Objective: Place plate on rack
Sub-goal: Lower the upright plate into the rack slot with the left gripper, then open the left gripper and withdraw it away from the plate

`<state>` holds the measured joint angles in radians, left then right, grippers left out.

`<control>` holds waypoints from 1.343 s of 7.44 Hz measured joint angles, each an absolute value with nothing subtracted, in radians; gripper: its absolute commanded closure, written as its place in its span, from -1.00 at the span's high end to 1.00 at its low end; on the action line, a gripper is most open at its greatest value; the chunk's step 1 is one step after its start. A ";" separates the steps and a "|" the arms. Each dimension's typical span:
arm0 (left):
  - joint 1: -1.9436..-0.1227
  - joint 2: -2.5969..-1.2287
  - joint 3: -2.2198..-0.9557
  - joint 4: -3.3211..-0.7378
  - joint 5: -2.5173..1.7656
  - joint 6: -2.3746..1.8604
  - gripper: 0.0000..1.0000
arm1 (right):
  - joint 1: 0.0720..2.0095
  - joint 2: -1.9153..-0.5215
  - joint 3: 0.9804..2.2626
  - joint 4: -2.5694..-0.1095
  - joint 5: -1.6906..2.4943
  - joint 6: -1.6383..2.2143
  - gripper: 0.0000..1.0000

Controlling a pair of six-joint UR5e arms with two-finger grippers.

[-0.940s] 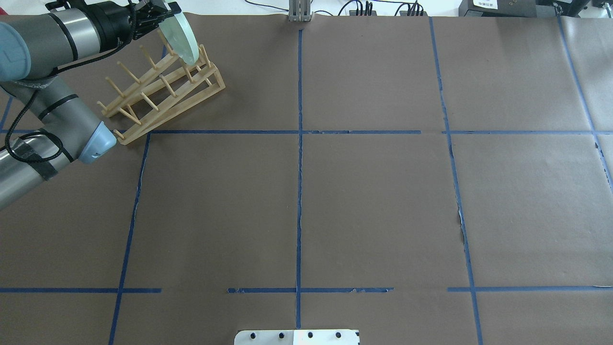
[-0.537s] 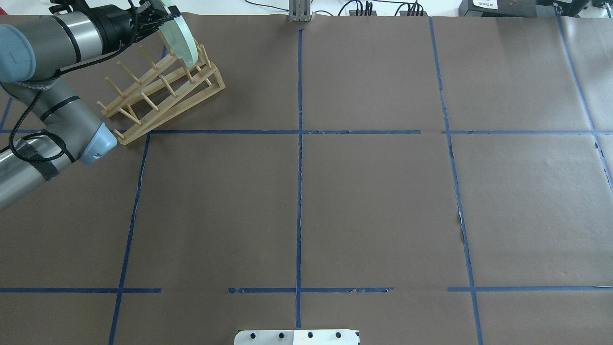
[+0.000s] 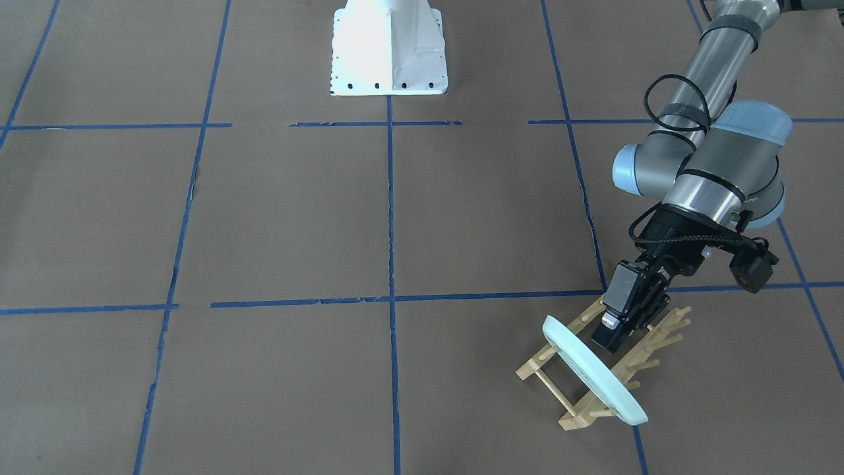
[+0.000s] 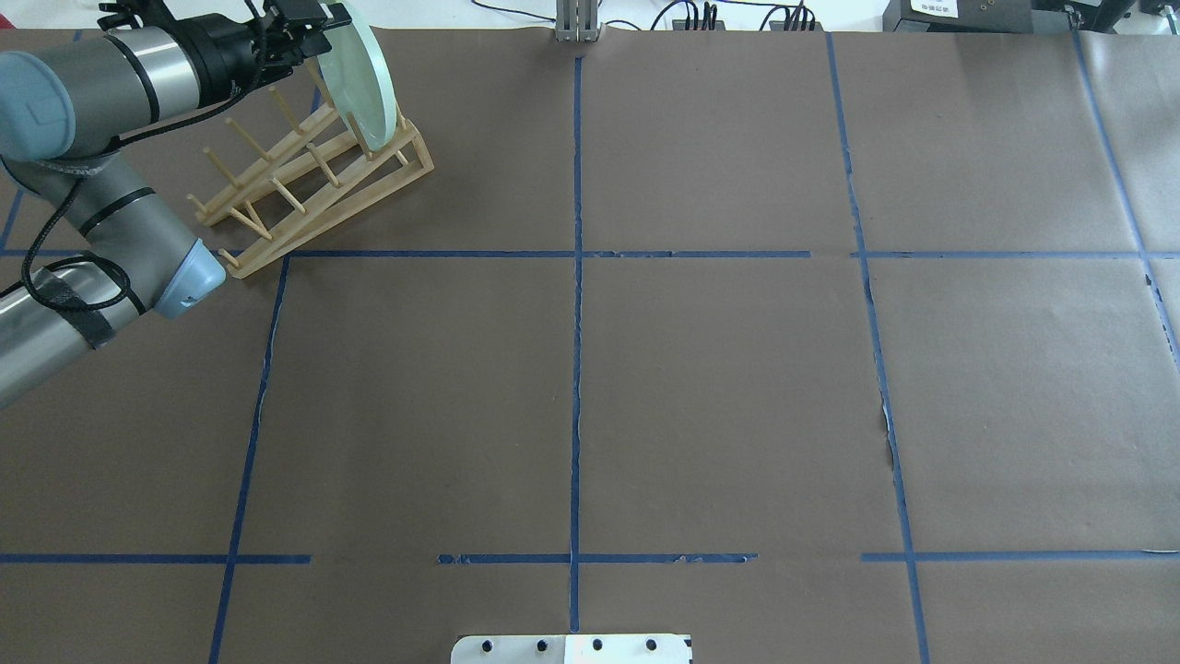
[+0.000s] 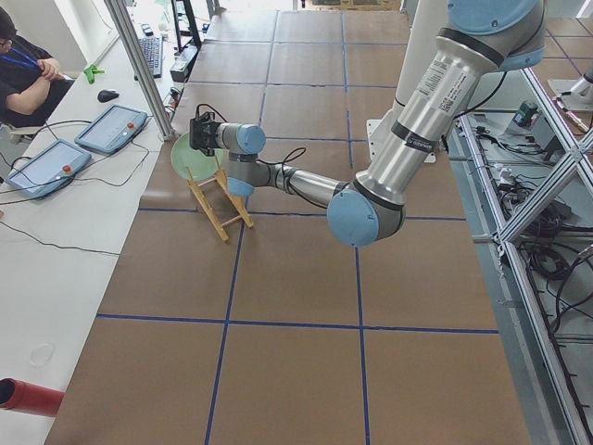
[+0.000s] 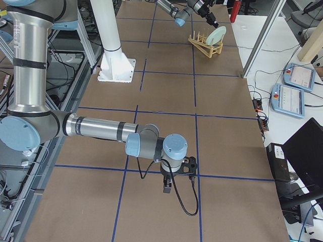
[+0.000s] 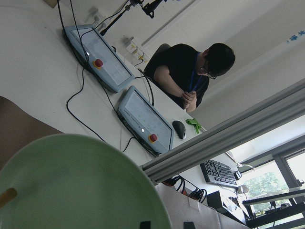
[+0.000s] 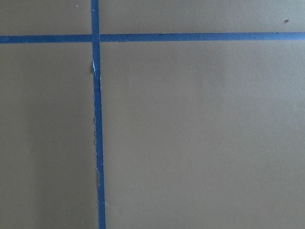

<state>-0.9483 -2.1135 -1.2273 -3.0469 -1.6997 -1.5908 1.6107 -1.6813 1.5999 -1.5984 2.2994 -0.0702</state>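
The pale mint-green plate [image 4: 364,83] stands on edge in the far end slot of the bamboo rack [image 4: 304,198] at the table's far left corner, leaning against the pegs. It fills the lower left of the left wrist view [image 7: 71,186], with a peg tip in front of it. My left gripper [image 4: 318,18] is at the plate's top rim, jaws slightly apart on either side of it, open. From the front, the gripper [image 3: 610,336] sits just behind the plate [image 3: 590,369] over the rack [image 3: 573,419]. My right gripper [image 6: 166,187] hangs over bare brown paper; I cannot tell its state.
The white robot base [image 4: 572,648] is at the near edge. An aluminium post [image 4: 576,23] stands at the far edge. An operator [image 5: 28,79] sits beyond the table with two control pendants [image 5: 111,128]. Blue tape lines grid the brown paper.
The plate has dropped lower into the rack's end slot and tipped to lean on the pegs, showing more of its face. The left wrist shifted slightly.
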 measured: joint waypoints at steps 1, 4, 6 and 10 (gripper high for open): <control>-0.948 -2.113 -1.226 -3.047 -1.699 -1.591 1.00 | 1.611 -1.681 1.600 -1.598 2.299 -0.070 1.00; -0.968 -2.107 -1.228 -3.039 -1.714 -1.524 1.00 | 1.611 -1.681 1.600 -1.598 2.299 -0.069 1.00; -1.024 -2.079 -1.282 -2.948 -1.812 -1.433 1.00 | 1.611 -1.681 1.600 -1.598 2.299 -0.069 1.00; -1.158 -1.908 -1.613 -2.519 -2.043 -1.086 1.00 | 1.611 -1.681 1.600 -1.598 2.299 -0.069 1.00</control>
